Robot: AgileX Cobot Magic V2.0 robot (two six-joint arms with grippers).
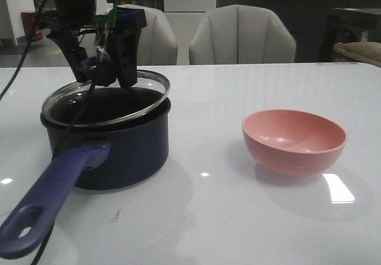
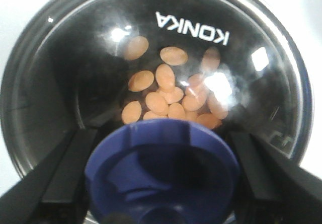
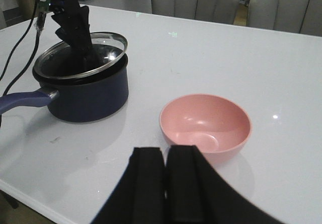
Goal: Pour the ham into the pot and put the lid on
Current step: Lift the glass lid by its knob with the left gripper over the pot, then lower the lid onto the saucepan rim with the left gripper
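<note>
The dark navy pot (image 1: 119, 152) stands at the left of the table, its long handle (image 1: 47, 199) pointing toward the front edge. The glass lid (image 1: 128, 101) lies tilted on it, with its left edge on the rim and its right edge slightly raised. My left gripper (image 1: 102, 73) is shut on the lid's blue knob (image 2: 163, 168). Through the glass, the orange-pink ham (image 2: 168, 90) shows on the pot's black bottom. My right gripper (image 3: 166, 156) is shut and empty, held well back from the pink bowl (image 3: 206, 123).
The pink bowl (image 1: 294, 140) sits empty at the right of the white table (image 1: 208, 217). A black cable (image 1: 71, 128) hangs from the left arm across the pot's front. Two grey chairs (image 1: 241, 36) stand behind the table's far edge.
</note>
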